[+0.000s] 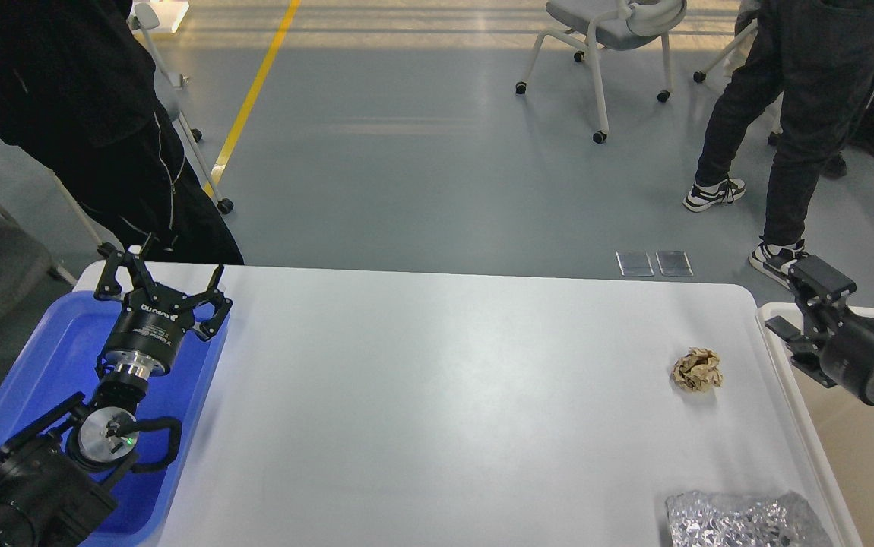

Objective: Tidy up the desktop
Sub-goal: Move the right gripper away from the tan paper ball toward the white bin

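While the desktop [437,395] fills the head view's middle, I judge tidying unfinished: a crumpled brown paper ball [698,370] lies at three o'clock and a foil wad [741,519] at five. My left gripper [159,285] hangs spread and empty over the blue tray [34,365] at nine; my right gripper [805,308], over the cream bin [794,395], I cannot tell

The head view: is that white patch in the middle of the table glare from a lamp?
Head view: yes, likely glare; the glossy desktop shows a soft bright sheen at its middle. The crumpled paper ball casts only a faint shadow, and the picture looks sharp except for the blurred right gripper.
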Action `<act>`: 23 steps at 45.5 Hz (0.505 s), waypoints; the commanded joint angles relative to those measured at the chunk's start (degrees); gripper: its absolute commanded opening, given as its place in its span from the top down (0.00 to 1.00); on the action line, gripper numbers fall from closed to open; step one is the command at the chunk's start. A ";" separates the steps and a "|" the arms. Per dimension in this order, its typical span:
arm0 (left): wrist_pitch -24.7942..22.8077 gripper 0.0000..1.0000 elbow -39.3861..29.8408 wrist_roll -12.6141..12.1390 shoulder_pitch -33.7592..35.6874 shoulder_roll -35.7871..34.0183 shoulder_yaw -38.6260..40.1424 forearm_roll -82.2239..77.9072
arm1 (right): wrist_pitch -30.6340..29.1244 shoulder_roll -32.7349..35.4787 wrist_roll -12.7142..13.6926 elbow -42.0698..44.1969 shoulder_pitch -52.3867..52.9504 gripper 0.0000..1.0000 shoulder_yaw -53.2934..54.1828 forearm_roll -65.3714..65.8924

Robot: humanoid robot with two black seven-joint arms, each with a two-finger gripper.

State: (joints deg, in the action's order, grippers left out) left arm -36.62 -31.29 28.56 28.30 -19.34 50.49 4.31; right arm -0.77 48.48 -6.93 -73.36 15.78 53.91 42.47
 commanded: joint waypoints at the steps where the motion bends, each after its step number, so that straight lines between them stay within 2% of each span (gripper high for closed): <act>1: -0.03 0.00 0.00 0.00 0.00 0.00 0.05 -0.01 | -0.90 12.15 3.68 -5.38 0.21 0.00 -6.00 9.90; 8: -0.03 0.00 0.00 0.00 0.00 0.00 -0.04 -0.01 | -1.07 16.20 3.24 -9.69 -0.66 0.00 -9.00 15.27; 18: -0.03 0.00 0.00 0.00 0.00 0.00 -0.04 -0.01 | -0.99 16.73 3.24 -13.73 -0.93 0.00 -10.67 16.24; 23: -0.03 0.00 0.00 0.00 0.00 0.00 -0.04 -0.01 | -0.99 17.26 3.07 -14.35 -1.90 0.04 -12.78 18.87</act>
State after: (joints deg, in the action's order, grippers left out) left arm -36.65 -31.29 28.56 28.30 -19.34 50.47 4.31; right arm -1.69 63.27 -3.92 -84.43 15.03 44.72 56.86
